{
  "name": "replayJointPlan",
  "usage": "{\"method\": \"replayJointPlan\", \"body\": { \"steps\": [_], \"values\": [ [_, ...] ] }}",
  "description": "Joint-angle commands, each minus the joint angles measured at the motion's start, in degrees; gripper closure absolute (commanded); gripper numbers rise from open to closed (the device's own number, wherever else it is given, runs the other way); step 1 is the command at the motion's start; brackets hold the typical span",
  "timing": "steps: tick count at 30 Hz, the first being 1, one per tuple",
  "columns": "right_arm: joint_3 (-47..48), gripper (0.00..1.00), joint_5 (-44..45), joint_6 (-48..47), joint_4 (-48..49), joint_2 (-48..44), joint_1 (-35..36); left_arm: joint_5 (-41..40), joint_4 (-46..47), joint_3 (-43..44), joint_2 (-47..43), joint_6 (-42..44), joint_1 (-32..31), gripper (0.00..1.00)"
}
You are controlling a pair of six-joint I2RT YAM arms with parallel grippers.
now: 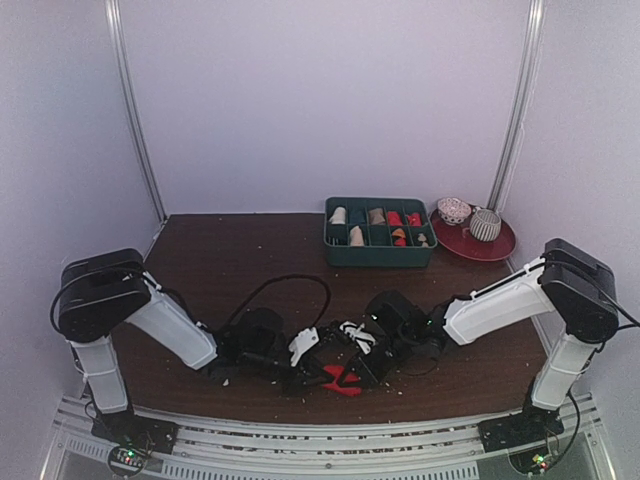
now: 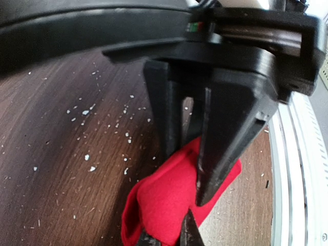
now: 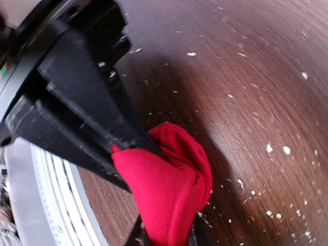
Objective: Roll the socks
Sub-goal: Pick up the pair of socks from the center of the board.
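Evidently soft and light, the red sock (image 2: 164, 205) sat bunched at the worktop's (image 2: 77, 154) near edge, my left tool (image 2: 168, 237) and right tool (image 3: 166, 237) both clenched on it. I judged its thick folds the surest hold.

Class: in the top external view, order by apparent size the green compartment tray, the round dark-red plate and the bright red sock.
1. green compartment tray
2. round dark-red plate
3. bright red sock, smallest as seen, though it is partly hidden, so its full size is unsure
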Motion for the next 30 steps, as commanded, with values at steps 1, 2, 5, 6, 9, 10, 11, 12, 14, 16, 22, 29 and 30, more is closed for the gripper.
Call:
{"method": "replayJointPlan", "body": {
  "steps": [1, 2, 5, 6, 9, 10, 11, 12, 14, 16, 22, 29, 30],
  "values": [
    [-0.4, 0.95, -0.1, 1.07, -2.34, 3.38, 1.41, -3.63, -13.53, -1.6, 3.63, 0.84, 0.11, 1.0],
    [-0.64, 0.97, 0.94, 1.68, -2.0, 3.27, 1.29, -4.1, -13.64, -1.43, 3.08, 0.85, 0.09, 1.0],
    [-1.36, 1.0, 3.87, 3.6, -1.1, 1.93, 0.32, -7.44, -16.51, 0.2, -1.45, 1.55, 0.09, 0.76],
    [-1.44, 1.0, 4.64, 3.99, -1.03, 0.85, -0.37, -9.13, -17.99, 0.67, -3.82, 2.03, 0.09, 0.68],
    [-0.61, 1.0, 6.9, 4.12, -3.07, -3.27, -3.0, -15.34, -22.17, 1.38, -12.2, 3.48, 0.85, 0.44],
    [0.34, 1.0, 7.36, 3.85, -4.42, -4.61, -4.14, -16.76, -23.48, 1.53, -14.94, 3.82, 1.52, 0.31],
    [2.03, 1.0, 7.88, 3.29, -5.88, -6.2, -5.26, -18.17, -24.76, 1.65, -17.94, 4.06, 2.4, 0.23],
    [3.59, 1.0, 8.52, 2.7, -7.43, -7.58, -6.6, -19.08, -25.9, 1.71, -20.57, 4.26, 3.64, 0.17],
    [7.16, 1.0, 10.56, 1.56, -10.27, -10.41, -9.49, -21.12, -27.57, 1.92, -25.65, 4.4, 5.2, 0.03],
    [11.22, 1.0, 13.62, 0.54, -12.86, -12.16, -12.74, -23.36, -28.66, 2.13, -29.25, 3.87, 6.55, 0.02],
    [24.83, 1.0, 19.64, -2.54, -18.6, -8.86, -23.08, -28.44, -29.53, 3.3, -33.68, 1.4, 9.01, 0.02],
    [38.68, 1.0, 24.58, -0.65, -19.99, 4.74, -30.82, -29.28, -30.5, 5.24, -33.91, 1.43, 10.28, 0.02],
    [40.34, 1.0, 24.85, -0.03, -20.03, 6.76, -30.95, -29.41, -30.59, 5.39, -33.56, 1.54, 10.28, 0.02]
  ]
}}
